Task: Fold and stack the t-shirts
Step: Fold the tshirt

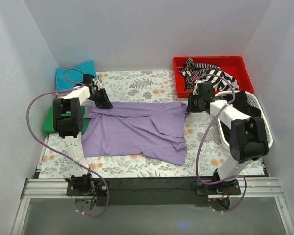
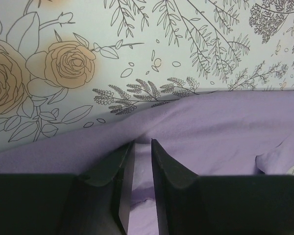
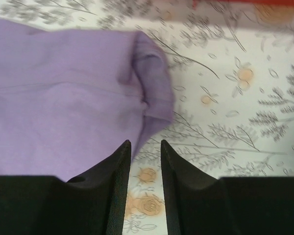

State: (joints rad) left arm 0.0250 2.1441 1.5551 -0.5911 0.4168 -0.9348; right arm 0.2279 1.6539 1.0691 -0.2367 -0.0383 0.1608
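A lavender t-shirt [image 1: 137,129] lies spread and partly folded over on the floral table cover. At its far left corner my left gripper [image 1: 102,100] is part open around the cloth. In the left wrist view the purple fabric [image 2: 225,127] bunches up between the narrow jaws of the left gripper [image 2: 142,142]. My right gripper [image 1: 191,104] hovers at the shirt's far right corner. The right gripper [image 3: 145,143] stands open, with only the table cover between its fingers. The shirt's rolled edge [image 3: 154,93] lies just ahead and to the left. A teal folded t-shirt [image 1: 74,74] and a green one [image 1: 50,120] lie at the left.
A red bin [image 1: 235,62] holding black-and-white striped cloth stands at the back right. A white laundry basket [image 1: 264,122] with dark clothing sits beside the right arm. White walls close in the table on three sides. The floral cover [image 1: 137,81] shows behind the shirt.
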